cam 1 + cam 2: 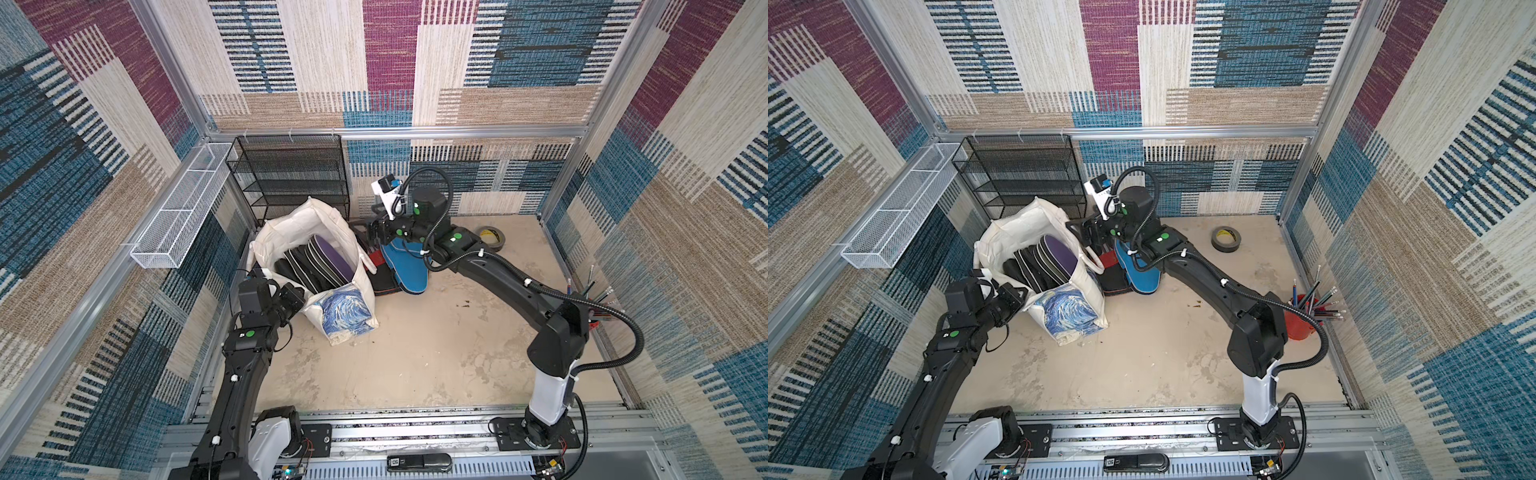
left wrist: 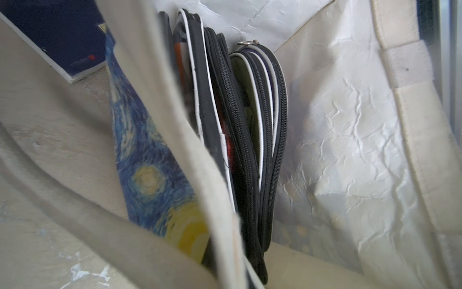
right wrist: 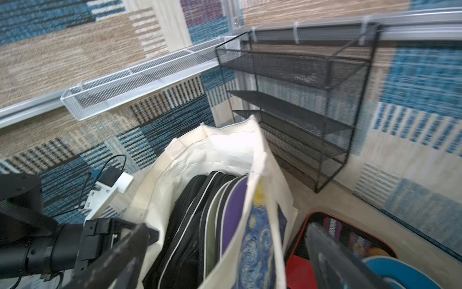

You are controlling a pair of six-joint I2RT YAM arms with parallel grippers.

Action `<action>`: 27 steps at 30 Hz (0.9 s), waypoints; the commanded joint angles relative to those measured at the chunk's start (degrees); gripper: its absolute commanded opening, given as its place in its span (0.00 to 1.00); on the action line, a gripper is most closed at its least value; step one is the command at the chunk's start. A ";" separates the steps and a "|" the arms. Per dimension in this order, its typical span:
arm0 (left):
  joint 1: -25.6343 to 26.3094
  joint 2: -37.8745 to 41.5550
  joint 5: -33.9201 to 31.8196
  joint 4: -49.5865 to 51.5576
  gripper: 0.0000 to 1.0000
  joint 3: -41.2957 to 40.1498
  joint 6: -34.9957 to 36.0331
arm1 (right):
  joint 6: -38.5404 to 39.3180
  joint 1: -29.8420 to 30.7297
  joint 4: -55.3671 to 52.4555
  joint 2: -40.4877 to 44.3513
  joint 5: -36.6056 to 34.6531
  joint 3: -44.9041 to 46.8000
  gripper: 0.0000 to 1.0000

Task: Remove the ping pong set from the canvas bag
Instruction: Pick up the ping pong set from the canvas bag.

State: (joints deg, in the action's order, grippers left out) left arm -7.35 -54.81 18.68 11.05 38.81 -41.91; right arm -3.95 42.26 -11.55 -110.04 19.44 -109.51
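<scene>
The cream canvas bag [image 1: 291, 224] [image 1: 1017, 226] stands open at the table's left, its blue-and-yellow print [image 1: 345, 311] facing front. Several zipped paddle cases [image 1: 320, 262] [image 1: 1044, 257] [image 2: 250, 112] [image 3: 200, 212], black and purple, stand on edge inside it. A blue case [image 1: 409, 266] [image 1: 1138, 270] and a red-and-black case [image 1: 380, 259] [image 3: 300, 270] lie on the table just right of the bag. My left gripper [image 1: 305, 300] [image 1: 1023, 297] is shut on the bag's near left rim. My right gripper [image 1: 365, 235] [image 3: 225, 260] hangs open at the bag's far right rim, holding nothing.
A black mesh shelf [image 1: 291, 174] [image 3: 300, 112] stands against the back wall right behind the bag. A white mesh tray [image 1: 183, 208] hangs on the left wall. A tape roll [image 1: 1225, 239] lies at the back right. A red cup of pencils [image 1: 1300, 320] stands by the right wall.
</scene>
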 commanded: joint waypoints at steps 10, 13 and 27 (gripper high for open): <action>0.03 -1.73 5.59 -12.02 0.00 -0.75 -2.45 | 6.14 7.62 -21.40 -21.06 0.59 -30.39 0.92; -0.07 -1.55 6.23 -12.52 0.00 -0.96 -2.35 | 5.49 7.73 -24.56 -26.76 0.32 -37.42 0.91; 0.00 0.34 6.56 -11.36 0.00 -3.77 -1.89 | 0.90 5.29 -21.23 -31.19 -10.06 -34.60 0.62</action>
State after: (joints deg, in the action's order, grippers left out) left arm -7.35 -54.96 24.75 1.50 35.62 -44.45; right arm -2.31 47.86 -33.19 -140.38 13.67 -144.46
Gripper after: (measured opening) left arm 0.074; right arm 0.620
